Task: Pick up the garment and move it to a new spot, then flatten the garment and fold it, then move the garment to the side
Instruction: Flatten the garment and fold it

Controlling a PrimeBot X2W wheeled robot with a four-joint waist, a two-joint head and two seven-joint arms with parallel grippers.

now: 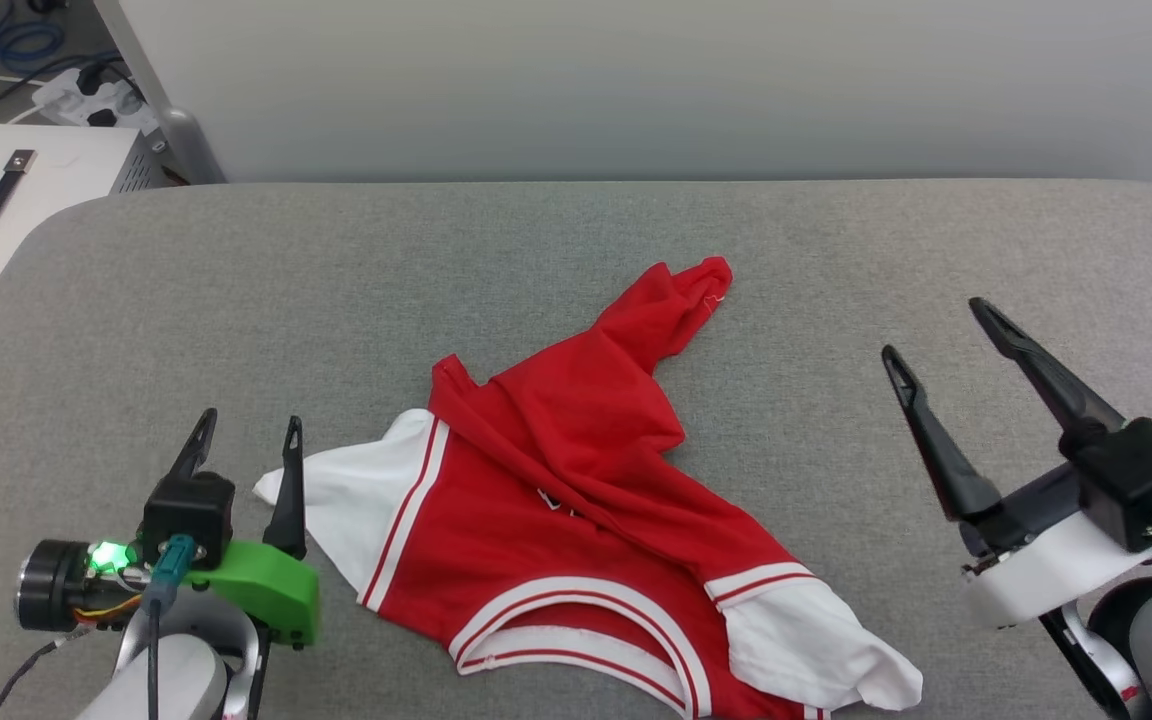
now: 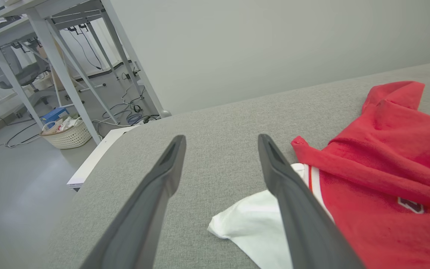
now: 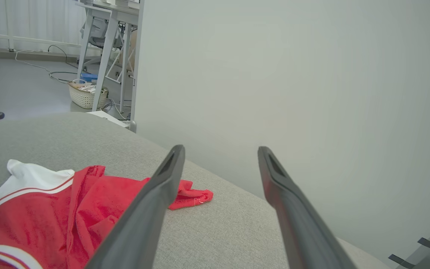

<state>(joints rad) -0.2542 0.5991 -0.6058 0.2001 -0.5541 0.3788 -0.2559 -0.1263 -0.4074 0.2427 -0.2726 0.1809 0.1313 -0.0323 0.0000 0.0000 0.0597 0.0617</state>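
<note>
The garment (image 1: 576,500), a red jersey T-shirt with white sleeves and striped trim, lies crumpled in the middle of the grey padded table (image 1: 336,280). Its neckline faces the front edge and a twisted red end points toward the back. My left gripper (image 1: 246,435) stands open at the lower left, its right finger just beside the white sleeve tip, holding nothing. In the left wrist view the garment (image 2: 379,179) lies right of the open left gripper (image 2: 220,144). My right gripper (image 1: 936,330) is open at the right, apart from the garment (image 3: 50,209), as the right gripper (image 3: 220,153) shows.
A pale wall runs behind the table's far edge. Off the table's left are a white box with a handle (image 1: 6,190), a power strip (image 1: 96,100), desk legs and a wicker basket (image 2: 67,134) on the floor. Bare grey padding lies around the garment.
</note>
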